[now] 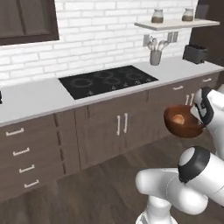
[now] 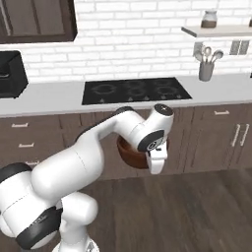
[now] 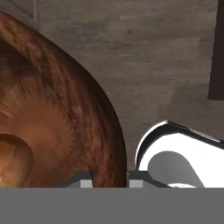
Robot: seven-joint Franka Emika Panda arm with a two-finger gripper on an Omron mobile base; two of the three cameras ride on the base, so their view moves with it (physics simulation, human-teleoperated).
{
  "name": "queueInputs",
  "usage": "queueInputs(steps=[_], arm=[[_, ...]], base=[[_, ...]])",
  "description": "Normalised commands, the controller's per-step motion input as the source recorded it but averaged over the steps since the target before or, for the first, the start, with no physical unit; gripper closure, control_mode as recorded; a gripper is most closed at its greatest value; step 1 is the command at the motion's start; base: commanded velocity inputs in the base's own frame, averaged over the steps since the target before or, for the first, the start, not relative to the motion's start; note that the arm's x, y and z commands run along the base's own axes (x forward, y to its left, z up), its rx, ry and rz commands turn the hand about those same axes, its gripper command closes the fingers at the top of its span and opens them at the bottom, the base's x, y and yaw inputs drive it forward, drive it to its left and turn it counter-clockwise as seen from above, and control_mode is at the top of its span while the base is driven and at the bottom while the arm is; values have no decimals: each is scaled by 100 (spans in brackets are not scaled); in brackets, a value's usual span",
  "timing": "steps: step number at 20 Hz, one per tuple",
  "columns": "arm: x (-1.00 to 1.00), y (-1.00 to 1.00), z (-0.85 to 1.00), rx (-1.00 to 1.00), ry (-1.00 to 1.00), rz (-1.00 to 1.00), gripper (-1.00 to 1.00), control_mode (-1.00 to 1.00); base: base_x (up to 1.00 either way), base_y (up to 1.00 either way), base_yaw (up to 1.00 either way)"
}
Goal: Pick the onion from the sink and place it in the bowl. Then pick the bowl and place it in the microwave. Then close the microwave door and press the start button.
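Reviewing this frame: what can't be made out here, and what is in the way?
- End effector grip: in the hand view the bowl rim sits between the fingertips, which barely show.
- Bowl in the right base view: mostly behind the wrist.
- Onion: a small tan patch inside the bowl in the left base view; cut by the left edge in the hand view.
- Jars on the shelf: too small to tell their contents.
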Motion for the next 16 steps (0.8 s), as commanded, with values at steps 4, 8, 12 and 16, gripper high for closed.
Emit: queueInputs(steps=[4, 8, 12, 16], arm=[[0, 0, 0, 0, 0, 0, 100, 100], [0, 0, 0, 0, 0, 0, 100, 100], [0, 0, 0, 0, 0, 0, 100, 100], [0, 0, 0, 0, 0, 0, 100, 100]], base=[[42, -60, -61], [30, -38, -60], [23, -35, -62], [7, -29, -69]])
